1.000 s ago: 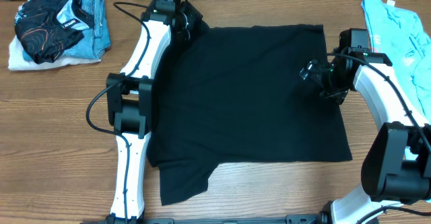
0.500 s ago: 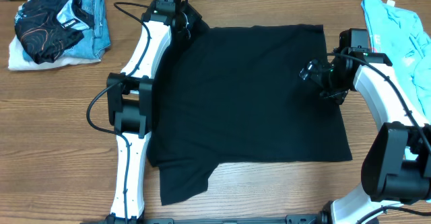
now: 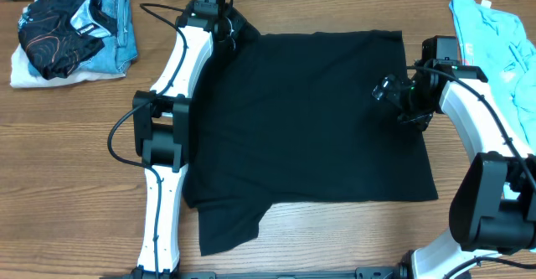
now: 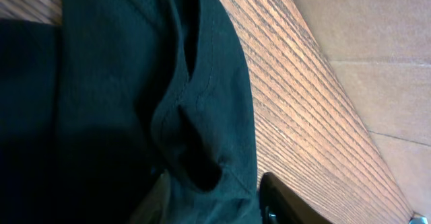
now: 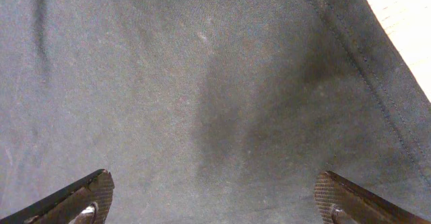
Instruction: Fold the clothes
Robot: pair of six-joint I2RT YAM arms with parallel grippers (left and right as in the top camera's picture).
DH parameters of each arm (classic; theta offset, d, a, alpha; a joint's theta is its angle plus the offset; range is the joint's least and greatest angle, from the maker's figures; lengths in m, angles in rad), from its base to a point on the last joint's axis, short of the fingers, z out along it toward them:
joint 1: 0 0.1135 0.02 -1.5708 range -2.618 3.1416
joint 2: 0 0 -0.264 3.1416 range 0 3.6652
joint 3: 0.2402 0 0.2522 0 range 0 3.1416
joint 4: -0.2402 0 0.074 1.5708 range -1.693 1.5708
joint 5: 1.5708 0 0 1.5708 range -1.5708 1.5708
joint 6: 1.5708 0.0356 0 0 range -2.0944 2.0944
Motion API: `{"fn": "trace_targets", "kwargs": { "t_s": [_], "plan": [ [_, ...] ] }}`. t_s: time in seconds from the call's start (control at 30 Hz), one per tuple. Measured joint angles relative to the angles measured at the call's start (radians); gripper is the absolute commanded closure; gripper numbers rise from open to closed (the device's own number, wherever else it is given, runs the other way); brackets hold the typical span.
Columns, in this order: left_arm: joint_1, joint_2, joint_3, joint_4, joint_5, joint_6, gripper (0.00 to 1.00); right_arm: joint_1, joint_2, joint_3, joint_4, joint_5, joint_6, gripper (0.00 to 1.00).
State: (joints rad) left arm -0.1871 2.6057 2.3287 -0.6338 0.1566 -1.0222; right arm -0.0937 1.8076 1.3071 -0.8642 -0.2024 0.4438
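Observation:
A large black T-shirt (image 3: 310, 120) lies spread flat on the wooden table, one sleeve sticking out at the front left. My left gripper (image 3: 228, 29) is at its back left corner. In the left wrist view a bunched fold of the black cloth (image 4: 202, 116) fills the gap between the fingers of my left gripper (image 4: 212, 200). My right gripper (image 3: 392, 95) hovers over the shirt's right side near the hem. Seen from the right wrist, my right gripper (image 5: 215, 197) stands wide open above flat black cloth (image 5: 202, 69) with nothing between the fingers.
A light blue printed T-shirt (image 3: 494, 28) lies at the back right edge. A pile of folded garments (image 3: 71, 32) sits at the back left. Bare wooden table (image 3: 67, 162) shows left of and in front of the shirt.

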Motion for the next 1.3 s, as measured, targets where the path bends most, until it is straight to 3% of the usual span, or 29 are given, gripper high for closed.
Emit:
{"fn": "trace_targets", "kwargs": {
  "t_s": [1.3],
  "plan": [
    [0.000, 0.000, 0.000, 0.005, -0.019, 0.000, 0.59, 0.000, 0.000, 0.000, 0.000, 0.001, 0.000, 0.00]
  ]
}}
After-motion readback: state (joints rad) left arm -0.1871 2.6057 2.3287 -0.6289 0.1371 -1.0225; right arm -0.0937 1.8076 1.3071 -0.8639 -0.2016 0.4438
